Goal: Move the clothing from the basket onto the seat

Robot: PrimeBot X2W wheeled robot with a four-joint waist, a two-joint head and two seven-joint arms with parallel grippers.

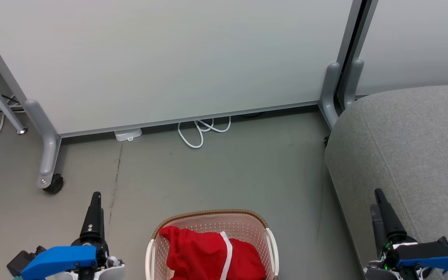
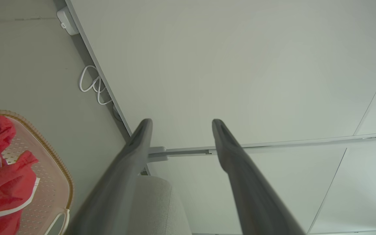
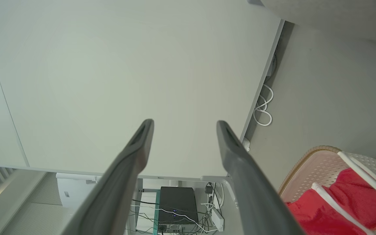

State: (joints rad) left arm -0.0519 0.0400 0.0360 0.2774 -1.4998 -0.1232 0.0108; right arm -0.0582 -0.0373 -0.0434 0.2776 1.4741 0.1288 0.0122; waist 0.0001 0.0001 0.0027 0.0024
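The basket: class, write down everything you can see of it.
The basket is cream-white perforated plastic, rounded-rectangular, with a brown woven-look rim and white side handles. It stands upright on the grey floor, left of the seat and apart from it, holding crumpled red clothing with white trim. Its near end is out of frame.

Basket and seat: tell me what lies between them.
Only bare grey floor lies between the basket and the seat, with no object in that strip; the head view shows it.
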